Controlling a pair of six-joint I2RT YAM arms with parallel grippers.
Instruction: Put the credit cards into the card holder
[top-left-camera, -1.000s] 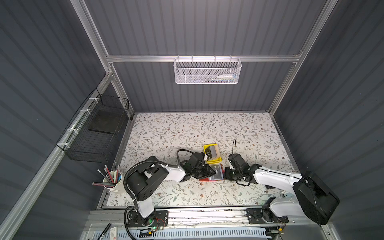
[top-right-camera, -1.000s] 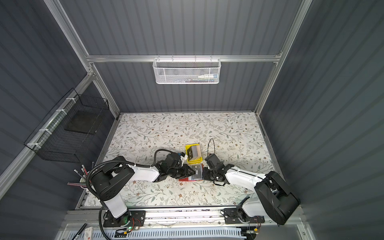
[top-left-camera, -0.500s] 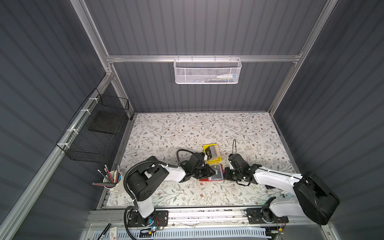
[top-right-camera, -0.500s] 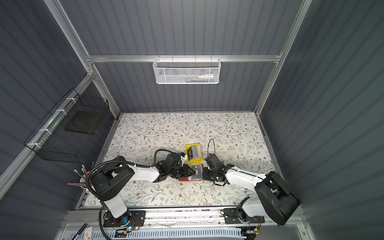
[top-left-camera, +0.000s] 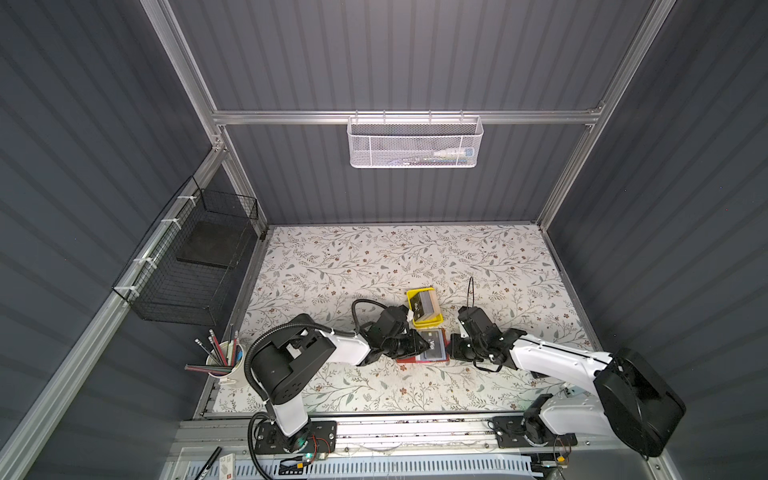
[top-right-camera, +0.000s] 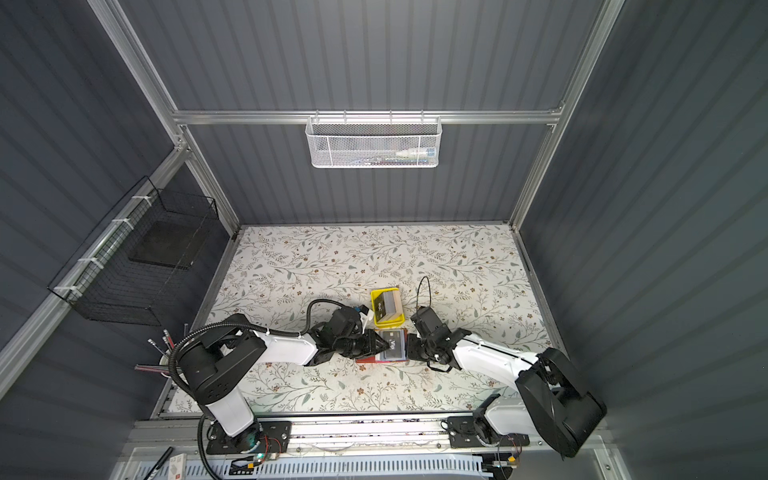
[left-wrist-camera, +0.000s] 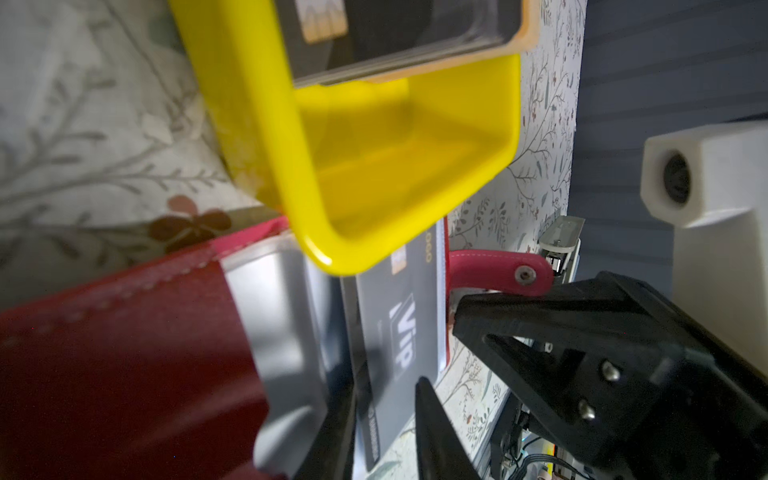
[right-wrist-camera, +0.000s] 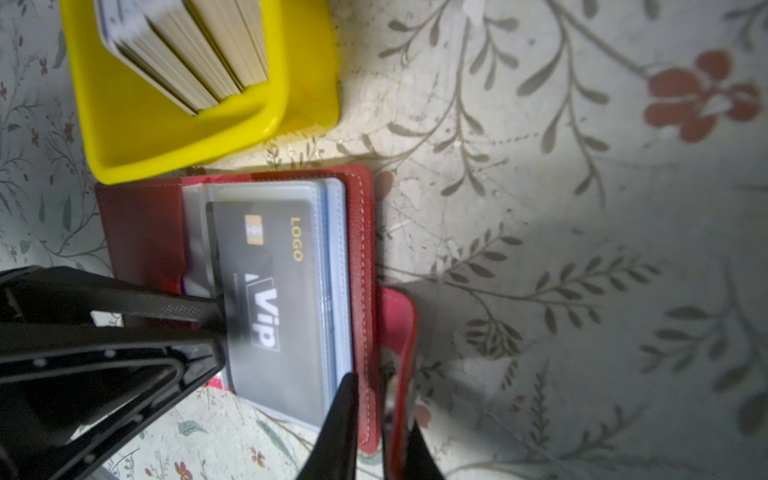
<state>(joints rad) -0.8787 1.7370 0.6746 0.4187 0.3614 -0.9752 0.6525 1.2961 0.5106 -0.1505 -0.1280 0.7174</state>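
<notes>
The red card holder (right-wrist-camera: 141, 232) lies open on the floral table just in front of the yellow tray (right-wrist-camera: 145, 137). A black VIP credit card (right-wrist-camera: 282, 291) lies partly inside a clear pocket. My left gripper (left-wrist-camera: 384, 390) is part open at that card's outer end; in both top views it reaches in from the left (top-left-camera: 420, 345). My right gripper (right-wrist-camera: 378, 436) is shut on the card holder's cover edge and snap strap (right-wrist-camera: 401, 332), on the right (top-left-camera: 452, 353). A stack of other credit cards (right-wrist-camera: 187, 50) leans in the tray.
A cup of pencils (top-left-camera: 224, 361) stands at the table's front left corner. A black wire basket (top-left-camera: 195, 266) hangs on the left wall, and a white mesh basket (top-left-camera: 413, 143) on the back rail. The yellow tray (top-left-camera: 415, 299) nearly touches the card holder.
</notes>
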